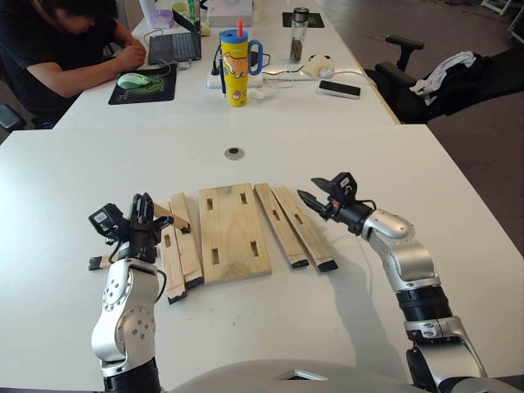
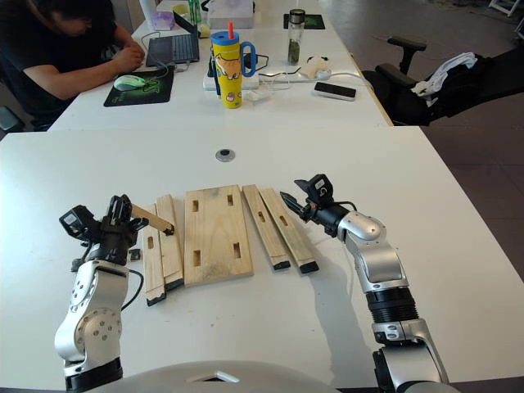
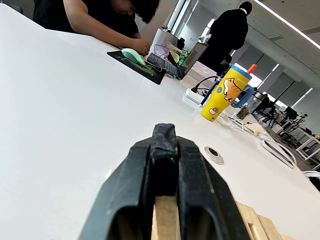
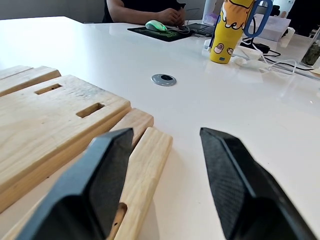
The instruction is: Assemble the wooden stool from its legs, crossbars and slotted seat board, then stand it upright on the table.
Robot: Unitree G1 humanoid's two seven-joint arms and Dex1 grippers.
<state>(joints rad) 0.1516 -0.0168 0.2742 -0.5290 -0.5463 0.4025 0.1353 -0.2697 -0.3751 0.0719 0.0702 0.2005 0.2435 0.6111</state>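
Board (image 1: 233, 233) lies flat in the middle of the desk (image 1: 393, 164), slots up, its long axis running from the robot's side to the far side. Two pairs of legs lie along its flanks on much the same axis: the left legs (image 1: 182, 246) just beside its left edge, and the right legs (image 1: 293, 228) just beside its right edge, angled a little so their near ends drift rightward.

The left hand (image 1: 143, 211) is clenched on a crossbar (image 1: 170, 217). The left wrist view shows pale wood pinched between the black fingers (image 3: 197, 200). The crossbar slants out to the right, and its dark free tip sits over the far end of the left legs, close to their slots. A short stick (image 1: 97, 264), perhaps another crossbar, lies on the desk left of that arm.

The right hand (image 1: 309, 195) is released and holds nothing. It hangs over the far end of the right legs, and in the right wrist view its spread fingers (image 4: 95, 190) frame the outer leg's end.

The next move probably turns on this: each arm is nearest its own pair. For the right hand, the leg runs lengthwise back toward the robot from the fingertips, so a grasp would close across its narrow width. For the left hand, the crossbar tip has to drop into a leg slot just below and to its left.
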